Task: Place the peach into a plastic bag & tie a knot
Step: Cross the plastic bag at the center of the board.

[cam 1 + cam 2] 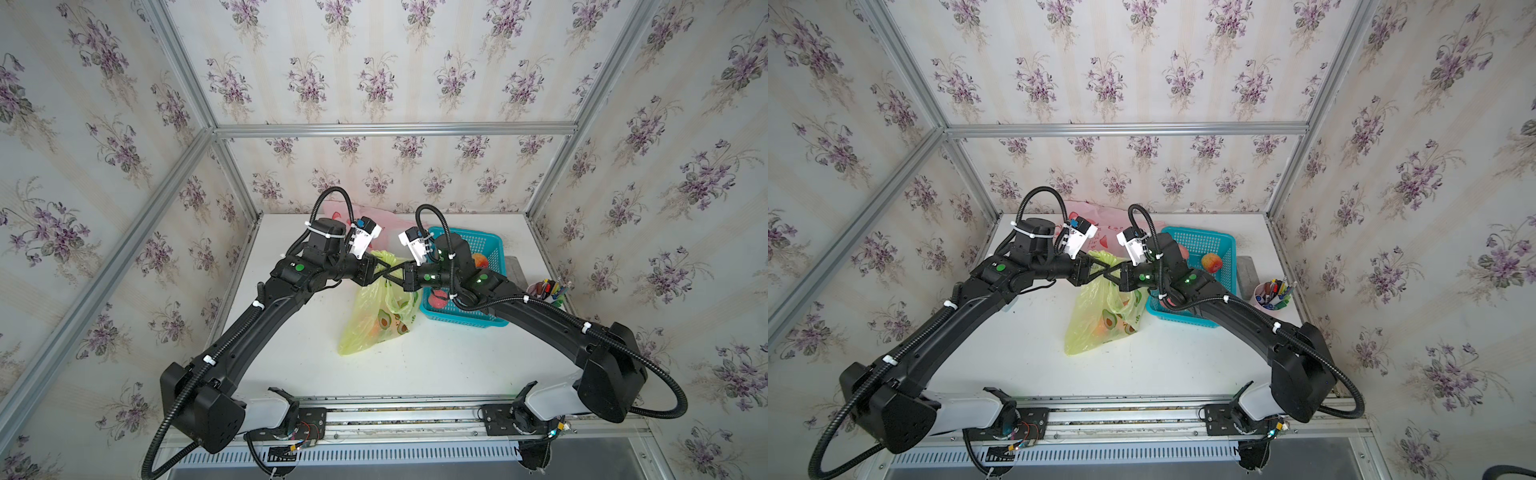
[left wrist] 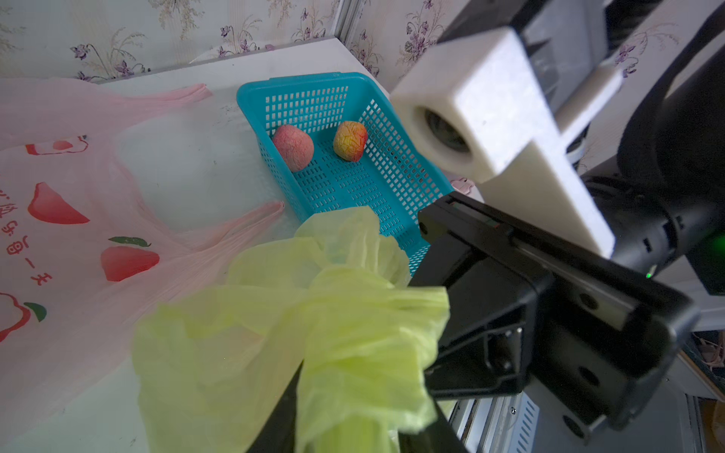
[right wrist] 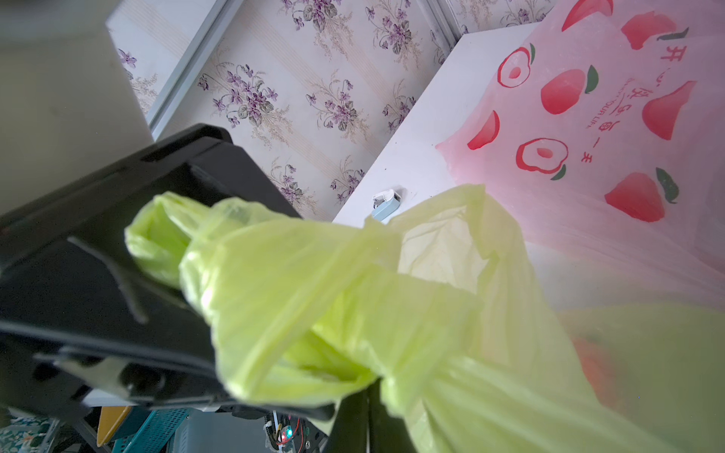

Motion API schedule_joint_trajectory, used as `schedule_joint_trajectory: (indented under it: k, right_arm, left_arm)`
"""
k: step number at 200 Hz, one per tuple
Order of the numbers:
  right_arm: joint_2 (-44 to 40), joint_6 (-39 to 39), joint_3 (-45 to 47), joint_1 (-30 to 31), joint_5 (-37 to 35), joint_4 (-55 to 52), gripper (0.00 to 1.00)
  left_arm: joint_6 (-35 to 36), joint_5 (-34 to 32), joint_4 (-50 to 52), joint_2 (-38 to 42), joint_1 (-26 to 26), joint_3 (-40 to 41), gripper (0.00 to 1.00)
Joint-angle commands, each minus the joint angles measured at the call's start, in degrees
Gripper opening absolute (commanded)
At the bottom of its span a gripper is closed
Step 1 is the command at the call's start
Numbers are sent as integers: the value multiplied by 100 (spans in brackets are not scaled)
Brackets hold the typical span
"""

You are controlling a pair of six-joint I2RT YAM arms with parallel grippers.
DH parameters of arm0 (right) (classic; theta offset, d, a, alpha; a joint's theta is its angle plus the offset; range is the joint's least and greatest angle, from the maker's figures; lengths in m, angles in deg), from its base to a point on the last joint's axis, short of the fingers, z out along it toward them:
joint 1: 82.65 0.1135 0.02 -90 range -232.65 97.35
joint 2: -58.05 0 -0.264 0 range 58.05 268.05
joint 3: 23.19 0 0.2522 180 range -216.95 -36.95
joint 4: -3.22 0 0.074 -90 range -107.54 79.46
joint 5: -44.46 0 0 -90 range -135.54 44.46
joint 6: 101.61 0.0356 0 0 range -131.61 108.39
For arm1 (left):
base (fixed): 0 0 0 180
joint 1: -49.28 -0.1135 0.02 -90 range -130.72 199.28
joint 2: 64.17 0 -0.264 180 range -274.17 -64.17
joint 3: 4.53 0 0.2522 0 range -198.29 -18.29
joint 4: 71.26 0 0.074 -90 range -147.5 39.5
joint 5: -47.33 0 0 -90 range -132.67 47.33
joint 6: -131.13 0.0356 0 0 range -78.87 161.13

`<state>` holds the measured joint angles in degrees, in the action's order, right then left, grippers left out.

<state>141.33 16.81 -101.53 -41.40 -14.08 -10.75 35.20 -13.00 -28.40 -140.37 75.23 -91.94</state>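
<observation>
Two black grippers meet above the crinkled yellow-green plastic bag [image 1: 376, 320], peach inside: right gripper [image 1: 398, 275] pinched on a handle, left gripper [image 1: 388, 272] part-open around the other. I'd pull outward evenly, cinching the knot [image 2: 345, 310].

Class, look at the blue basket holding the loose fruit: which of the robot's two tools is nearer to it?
Right. The right tool sits just beside the blue basket, its arm reaching over the basket's rim. The left tool is farther off, over the yellow bag.
</observation>
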Motion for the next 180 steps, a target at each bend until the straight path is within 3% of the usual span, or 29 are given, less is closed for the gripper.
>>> schedule_joint_trajectory:
  k: [1,79,132,144,161,180]
  right_arm:
    - [-19,-126,-3,6,123,-51,0]
    - [91,-215,-55,93,189,-189,0]
    - [62,-529,-291,86,193,-605,0]
    - [-23,-732,-407,61,131,-841,18]
    - [-230,-1011,-526,-61,105,-1171,39]
    - [-541,-1361,-650,-280,131,-1531,53]
  left_arm:
    - [-82,65,-142,-30,3,-40,35]
    - [-124,111,-168,-114,-2,-106,33]
    - [-53,240,-198,-123,0,-56,8]
    - [15,294,-191,-98,4,-29,2]
    - [142,358,-186,-30,-6,8,0]
    - [251,629,-130,50,-99,8,0]
